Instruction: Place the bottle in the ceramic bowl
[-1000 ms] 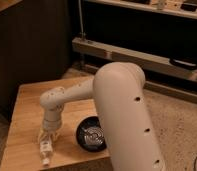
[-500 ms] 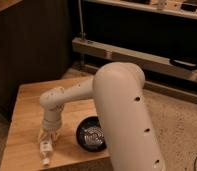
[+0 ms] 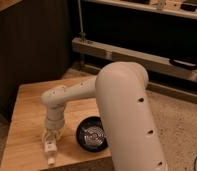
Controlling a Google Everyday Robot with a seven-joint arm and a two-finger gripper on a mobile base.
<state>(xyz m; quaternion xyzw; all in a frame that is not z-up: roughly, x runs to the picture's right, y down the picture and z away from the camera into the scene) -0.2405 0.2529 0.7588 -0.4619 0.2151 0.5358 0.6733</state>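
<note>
The bottle (image 3: 50,151), small and whitish, lies on the wooden table (image 3: 27,125) near its front edge, pointing towards me. My gripper (image 3: 51,136) reaches down from the white arm (image 3: 122,115) and is shut on the bottle's far end. The ceramic bowl (image 3: 92,134), round, black and glossy inside, sits on the table just right of the gripper and bottle, partly hidden behind the arm's thick forearm. Nothing lies in the part of the bowl that shows.
The table's front edge (image 3: 57,166) runs just below the bottle. A dark cabinet wall (image 3: 37,45) stands behind the table. A metal shelf rack (image 3: 142,55) stands at the back right, above a speckled floor (image 3: 182,120).
The gripper's fingers have drawn in onto the bottle's far end. Arm and bottle have shifted slightly right; the bowl stays where it was.
</note>
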